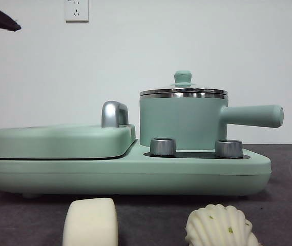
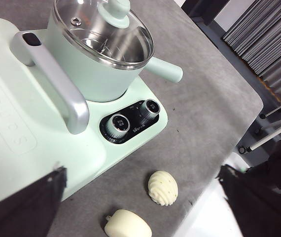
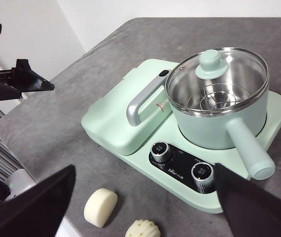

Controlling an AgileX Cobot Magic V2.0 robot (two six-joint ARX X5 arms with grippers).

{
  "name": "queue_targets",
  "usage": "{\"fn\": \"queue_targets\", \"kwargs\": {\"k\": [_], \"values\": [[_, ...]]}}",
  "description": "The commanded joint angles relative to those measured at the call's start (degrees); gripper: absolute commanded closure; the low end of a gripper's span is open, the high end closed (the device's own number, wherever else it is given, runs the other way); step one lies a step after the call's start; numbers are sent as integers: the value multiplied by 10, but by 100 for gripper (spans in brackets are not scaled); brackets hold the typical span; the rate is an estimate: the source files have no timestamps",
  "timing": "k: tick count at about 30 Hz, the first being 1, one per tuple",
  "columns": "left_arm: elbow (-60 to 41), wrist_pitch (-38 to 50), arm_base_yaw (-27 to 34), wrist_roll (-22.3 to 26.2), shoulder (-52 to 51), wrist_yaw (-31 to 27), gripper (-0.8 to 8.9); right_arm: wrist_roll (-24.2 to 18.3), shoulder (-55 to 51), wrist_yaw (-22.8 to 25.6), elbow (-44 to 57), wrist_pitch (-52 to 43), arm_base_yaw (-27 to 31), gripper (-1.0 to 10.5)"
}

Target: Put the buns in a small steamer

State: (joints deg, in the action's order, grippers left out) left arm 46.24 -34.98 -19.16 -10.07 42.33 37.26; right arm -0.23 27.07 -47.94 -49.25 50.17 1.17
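The small steamer [image 1: 182, 123] is a mint-green pot with a straight side handle. It stands on the right half of a mint-green cooker base [image 1: 136, 177], with its glass lid [image 3: 217, 81] on. The smooth bun [image 1: 90, 223] and the ridged bun with green flecks [image 1: 219, 225] lie on the grey table in front of the base, apart from each other. Both also show in the left wrist view [image 2: 128, 224] [image 2: 163, 187] and the right wrist view [image 3: 101, 206] [image 3: 143, 229]. My left gripper [image 2: 141, 173] and right gripper [image 3: 145, 170] hang high above the table, open and empty.
The flat griddle lid [image 1: 59, 141] with a chrome handle [image 1: 114, 114] covers the base's left half. Two steel knobs [image 1: 163, 146] [image 1: 228, 148] sit on the front of the base. A black arm tip [image 1: 0, 18] shows at the top left corner. The table edge [image 2: 199, 207] runs close to the buns.
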Motion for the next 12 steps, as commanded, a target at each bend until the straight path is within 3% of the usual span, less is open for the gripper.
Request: {"fn": "queue_targets", "kwargs": {"k": [1,8,12], "values": [[14,3,-2,0,4,2,281,-6,2,-1,-10,-4,0,482],[27,15,-2,-55,13,2,288,-3,2,-3,-10,-4,0,482],[68,14,-2,-59,54,2,288,3,2,-2,-10,-4,0,482]]}}
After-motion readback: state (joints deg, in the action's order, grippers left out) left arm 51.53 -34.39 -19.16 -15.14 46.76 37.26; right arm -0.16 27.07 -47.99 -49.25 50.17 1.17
